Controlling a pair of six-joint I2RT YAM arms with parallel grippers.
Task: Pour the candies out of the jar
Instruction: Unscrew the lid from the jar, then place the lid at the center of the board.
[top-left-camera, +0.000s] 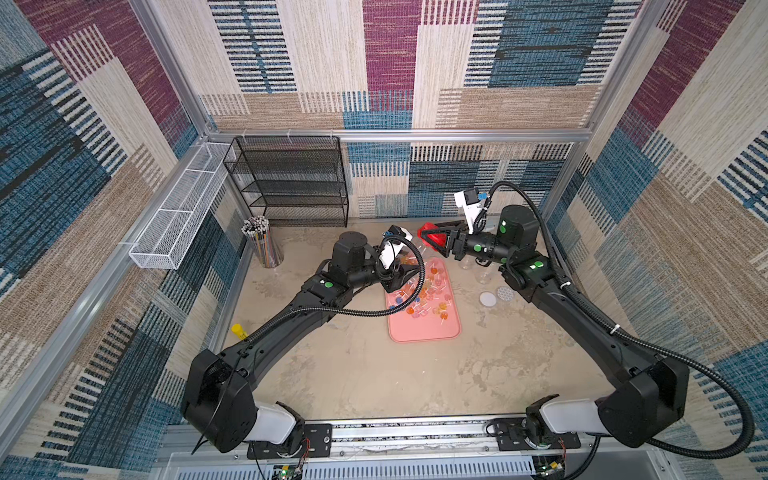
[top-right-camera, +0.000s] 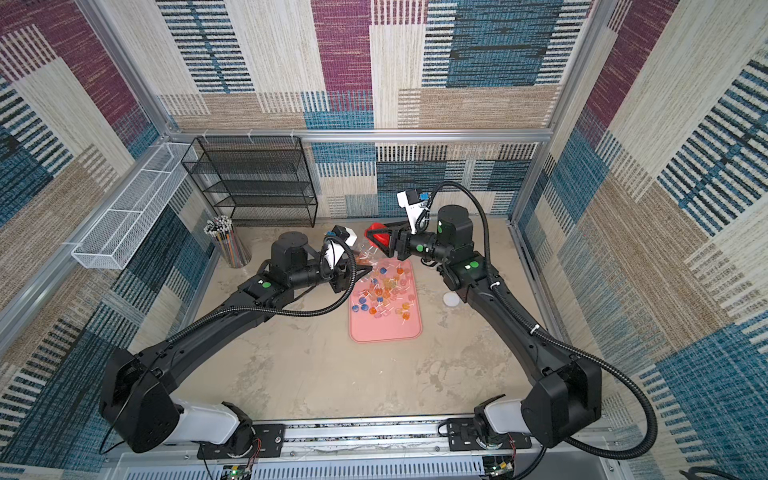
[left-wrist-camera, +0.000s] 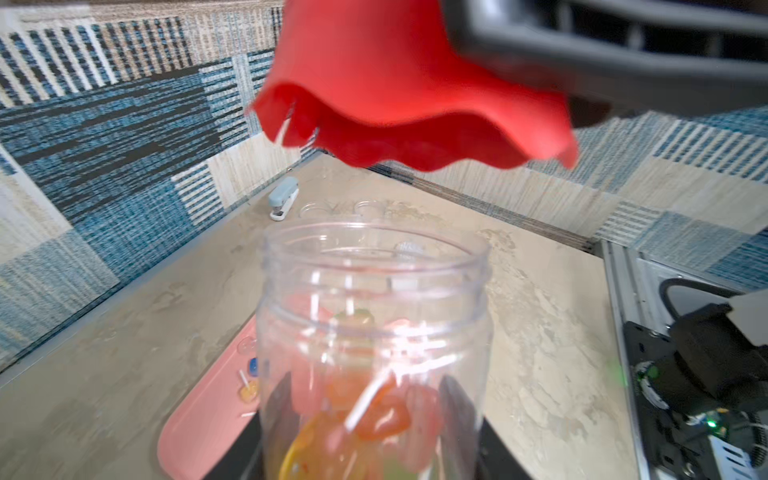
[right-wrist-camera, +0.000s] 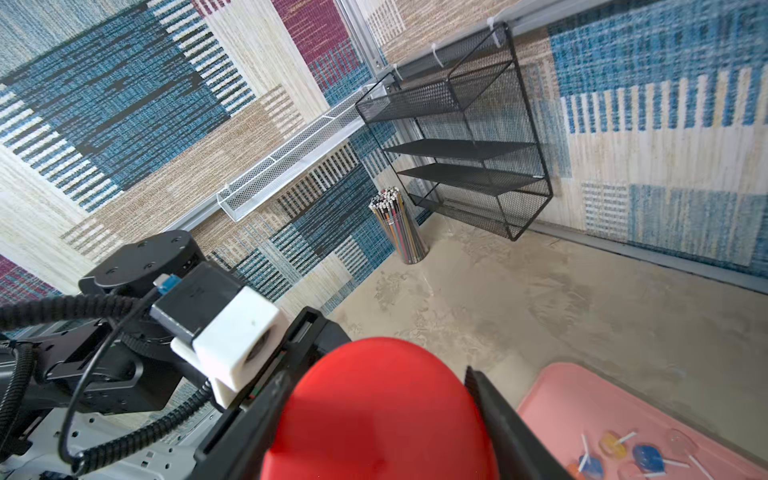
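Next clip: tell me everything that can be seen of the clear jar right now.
The jar is clear plastic, cylindrical, with a wide threaded mouth, uncapped. The left gripper is shut on its lower body, holding it off the table, tilted, near the far end of the pink tray. Some candies remain inside, blurred; many more lie on the tray. Its mouth faces the red lid, held apart from it by the right gripper.
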